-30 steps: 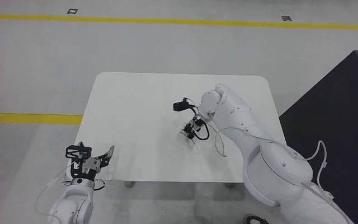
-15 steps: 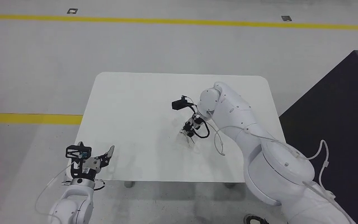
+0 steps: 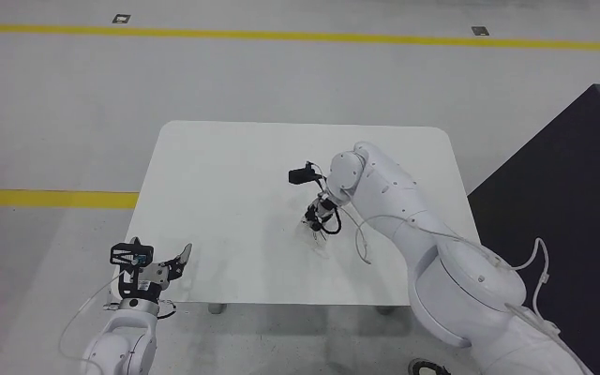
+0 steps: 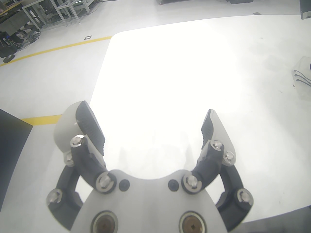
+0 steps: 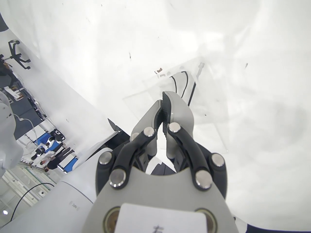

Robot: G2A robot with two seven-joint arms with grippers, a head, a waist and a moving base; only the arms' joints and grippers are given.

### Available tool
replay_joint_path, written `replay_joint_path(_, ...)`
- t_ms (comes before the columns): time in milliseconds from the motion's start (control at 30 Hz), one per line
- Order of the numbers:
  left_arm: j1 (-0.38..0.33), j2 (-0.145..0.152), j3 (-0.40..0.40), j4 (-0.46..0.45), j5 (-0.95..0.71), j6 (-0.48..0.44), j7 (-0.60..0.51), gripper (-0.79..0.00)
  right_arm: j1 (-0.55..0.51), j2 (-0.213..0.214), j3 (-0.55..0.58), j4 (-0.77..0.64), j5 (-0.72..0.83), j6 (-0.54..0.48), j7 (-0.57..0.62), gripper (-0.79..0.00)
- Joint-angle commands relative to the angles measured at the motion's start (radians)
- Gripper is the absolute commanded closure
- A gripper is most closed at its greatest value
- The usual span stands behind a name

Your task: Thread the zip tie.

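Note:
Several black zip ties (image 5: 187,81) poke through a clear plastic fixture (image 5: 209,112) lying on the white table (image 3: 234,187). My right gripper (image 5: 163,96) is shut, its tips right at the nearest tie; I cannot tell whether a tie is pinched between the pads. From above, the right gripper (image 3: 316,225) points down near the middle of the table. My left gripper (image 4: 145,109) is open with nothing in it, hovering at the table's near left corner (image 3: 172,264). The fixture (image 4: 302,78) with its ties sits far from it.
The table's rounded edge (image 4: 109,42) meets a pale floor with a yellow line (image 3: 66,199). A dark panel (image 3: 553,187) stands off the table's right side. Racks and equipment stand in the room behind.
My right gripper has shifted slightly toward the table's far side, and its wrist has turned a little. The left arm has not moved.

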Motion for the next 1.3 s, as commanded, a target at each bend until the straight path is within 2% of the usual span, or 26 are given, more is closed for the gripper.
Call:
replay_joint_path(0,0.0,0.0,0.0,0.0,0.0,0.0,0.0,-0.785,-0.002,0.0,0.002,-0.003,-0.004,0.002,-0.005,0.0)
replay_joint_path(467,0.0,0.0,0.0,0.0,0.0,0.0,0.0,-0.785,-0.022,-0.022,-0.01,-0.012,-0.09,0.09,-0.061,0.0)
replay_joint_path(900,0.0,0.0,0.0,0.0,0.0,0.0,0.0,-0.785,-0.017,-0.044,-0.002,0.017,-0.124,0.11,-0.079,0.0)
replay_joint_path(967,0.0,0.0,0.0,0.0,0.0,0.0,0.0,-0.785,-0.018,-0.047,-0.002,0.02,-0.133,0.118,-0.081,-0.028)
replay_joint_path(1033,0.0,0.0,0.0,0.0,0.0,0.0,0.0,-0.785,-0.018,-0.049,-0.001,0.023,-0.14,0.123,-0.084,-0.012)
replay_joint_path(1267,0.0,0.0,0.0,0.0,0.0,0.0,0.0,-0.785,-0.017,-0.055,0.006,0.025,-0.155,0.129,-0.089,-0.099)
